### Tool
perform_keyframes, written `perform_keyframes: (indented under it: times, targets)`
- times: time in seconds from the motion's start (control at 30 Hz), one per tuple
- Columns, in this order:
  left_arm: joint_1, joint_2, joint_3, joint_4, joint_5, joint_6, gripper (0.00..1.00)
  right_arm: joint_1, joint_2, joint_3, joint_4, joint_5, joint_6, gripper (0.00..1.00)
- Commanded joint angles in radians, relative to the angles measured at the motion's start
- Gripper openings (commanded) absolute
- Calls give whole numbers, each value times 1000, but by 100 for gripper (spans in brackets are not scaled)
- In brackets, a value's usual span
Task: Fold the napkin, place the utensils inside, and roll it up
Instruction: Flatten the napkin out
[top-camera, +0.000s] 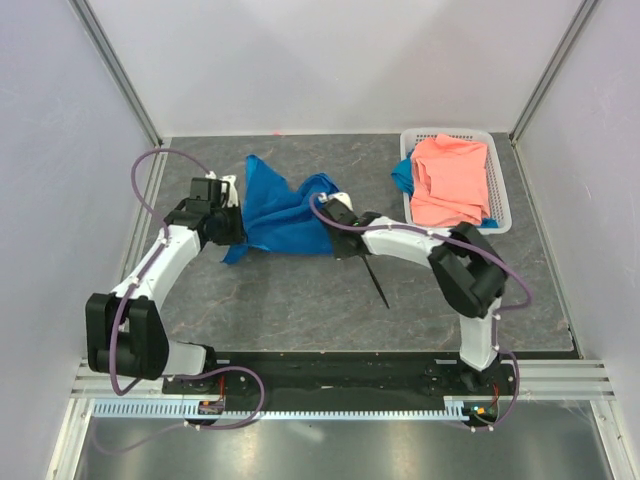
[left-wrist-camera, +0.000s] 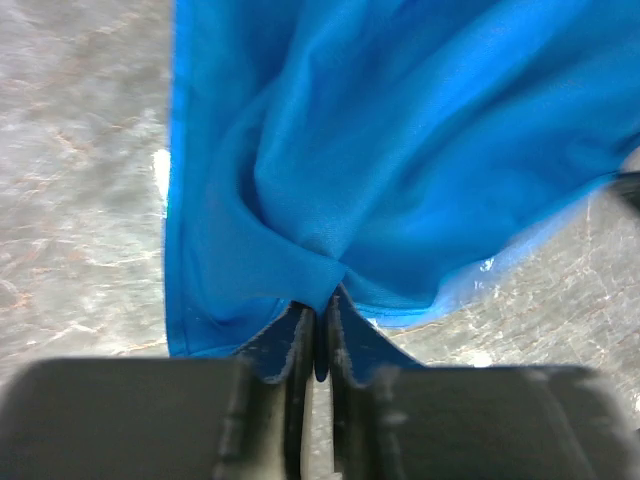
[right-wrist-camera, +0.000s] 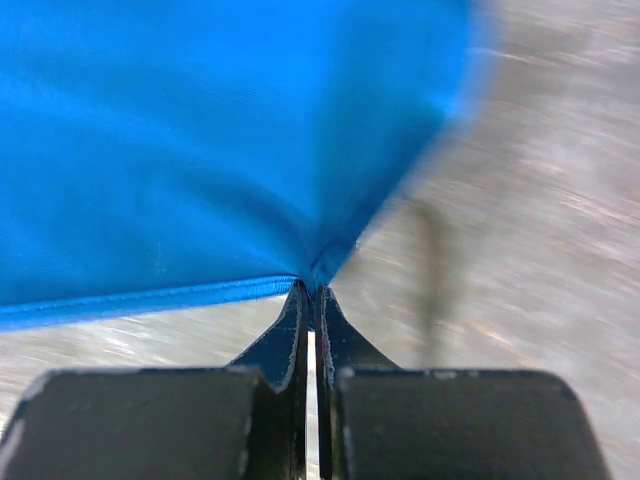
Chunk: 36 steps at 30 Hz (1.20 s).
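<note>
Napkin (top-camera: 285, 215) cloth is pinched in both sets of jaws. The left jaws are almost closed, with only a narrow slit between them, and a bunched fold of the blue cloth is gripped at their tips. The right jaws are pressed shut on a corner of the same cloth, just where the stitched hem ends. Between the two grips the napkin is held crumpled and partly lifted, not laid flat, over the middle of the desk (top-camera: 300, 310) towards its far edge and somewhat left of centre.

A thin black knife (top-camera: 377, 282) is seen lying bare on the desk, nearer the near edge than the napkin, close beside the right arm and apart from the cloth. In the far right corner a white basket (top-camera: 500, 185) is found, with a pink cloth (top-camera: 450, 180) in it and a blue scrap (top-camera: 402, 178) showing at its left side.

The task is judged to be at an early stage. No fold can be made out, the knife has not been placed inside, and no rolling has been done. A flat spread of the napkin would seem to be needed first.
</note>
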Motion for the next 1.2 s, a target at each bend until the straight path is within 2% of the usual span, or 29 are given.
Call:
perform_keyframes:
  times: [0.0,0.03,0.13,0.2,0.33,0.4,0.53,0.77,0.93,1.07,1.17]
  targets:
    - [-123,31,26,21,-102,-37,26,-63,-166,-134,13,8,-32,0]
    - [-150,47,25,21,-145,-45,39,-89,-182,-157,21,2,-36,0]
    - [-189,48,5,16,-148,-134,65,-138,-236,-248,35,-36,-44,0]
    - [-189,-16,-43,15,-211,-204,71,-155,-269,-270,36,-56,-50,0]
    - [-175,-237,-165,4,-335,-306,99,-175,-318,-306,45,-71,-67,0]
    - [-140,-363,-204,4,-341,-352,100,-184,-349,-328,52,-87,-69,0]
    - [-72,-439,-285,-7,-294,-389,100,-199,-397,-374,78,-134,-67,0]
    - [17,-342,-344,34,-280,-400,95,-202,-400,-394,105,-189,-67,0]
    - [122,-282,-347,79,-265,-381,81,-202,-400,-397,122,-220,-55,0]
    - [156,-215,-339,97,-237,-378,75,-202,-409,-402,125,-236,-52,0]
    - [161,-167,-347,128,-213,-378,67,-202,-412,-402,124,-248,-52,0]
